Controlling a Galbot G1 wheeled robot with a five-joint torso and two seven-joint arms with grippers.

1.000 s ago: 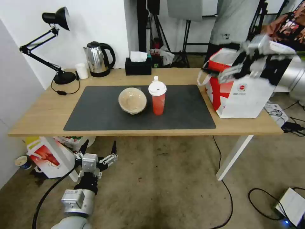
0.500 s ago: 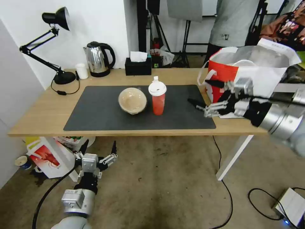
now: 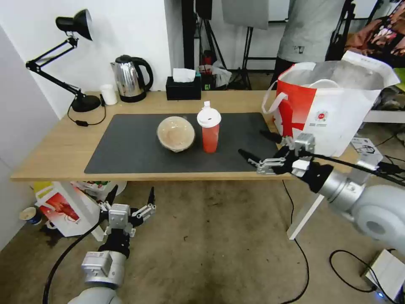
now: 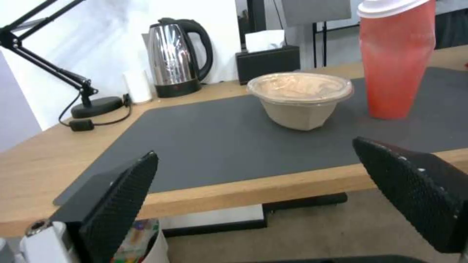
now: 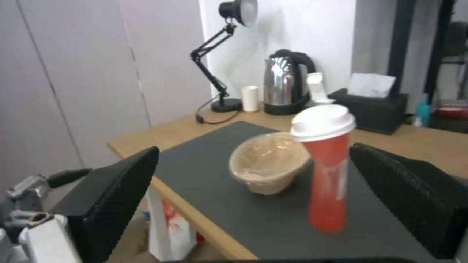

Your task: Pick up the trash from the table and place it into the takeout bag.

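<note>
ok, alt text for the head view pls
The right gripper hovers open at the table's front edge, facing a red drink cup and beige bowl on a dark mat. The takeout bag stands open beside it; the left gripper hangs below.

Red cup [image 3: 210, 136] with white lid, beige bowl [image 3: 176, 133], dark grey mat [image 3: 126, 147], light-wood table [image 3: 55, 152], red-and-white bag [image 3: 327, 114] lined silver.

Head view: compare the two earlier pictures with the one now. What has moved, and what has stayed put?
The right end effector, open and empty, came away from above the bag, down and toward the cup, now over the mat's near right corner. Cup, beige bowl and bag unchanged; left end effector remains parked below the table.
</note>
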